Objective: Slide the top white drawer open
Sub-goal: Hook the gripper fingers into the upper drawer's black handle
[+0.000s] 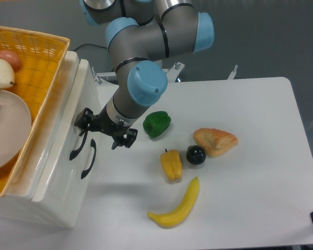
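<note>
My gripper [104, 130] is matte black, two-fingered, on a grey wrist with a blue cap; jaws stand apart, gripping nothing; one finger [83, 119] sits at the upper end of a curved black handle [78, 145], whether touching I cannot tell; the other finger hangs free over the white table [261, 187].

The top white drawer [57, 138] lies just beside my jaws, on the cabinet side; glossy white plastic, boxy. Handles counted: two, both curved black bars, side by side on the cabinet front; the second [88, 159] lies below my jaws toward the table edge.

On the cabinet top, beyond the drawer: one woven yellow basket [36, 57].

Away from my jaws on the table: one green pepper [157, 123], glossy, nearest; one yellow pepper [171, 164]; one black ball [196, 154], shiny; one bread piece [215, 141], golden, triangular; one banana [178, 204], curved, farthest.
</note>
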Robot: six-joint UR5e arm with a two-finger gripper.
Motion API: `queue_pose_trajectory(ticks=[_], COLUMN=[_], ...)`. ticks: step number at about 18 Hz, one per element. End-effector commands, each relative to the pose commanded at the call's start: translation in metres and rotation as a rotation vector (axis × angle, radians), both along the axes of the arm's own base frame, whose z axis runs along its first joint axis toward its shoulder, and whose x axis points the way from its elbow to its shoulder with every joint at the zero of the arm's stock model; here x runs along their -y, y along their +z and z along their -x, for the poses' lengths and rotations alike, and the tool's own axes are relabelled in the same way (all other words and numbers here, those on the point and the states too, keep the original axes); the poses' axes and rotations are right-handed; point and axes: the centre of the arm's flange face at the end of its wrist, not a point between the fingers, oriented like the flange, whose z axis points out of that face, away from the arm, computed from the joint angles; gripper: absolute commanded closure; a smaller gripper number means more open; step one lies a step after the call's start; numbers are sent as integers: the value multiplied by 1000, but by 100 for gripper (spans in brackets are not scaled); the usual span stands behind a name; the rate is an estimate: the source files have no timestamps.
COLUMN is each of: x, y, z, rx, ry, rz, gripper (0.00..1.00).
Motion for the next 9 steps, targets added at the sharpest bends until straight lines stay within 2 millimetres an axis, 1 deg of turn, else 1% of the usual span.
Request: queue_pose_trajectory(ticks=[9], x=[-2], y=[-1], z=[-1], rx=[4], ry=[-2], rz=[-2], gripper=[0])
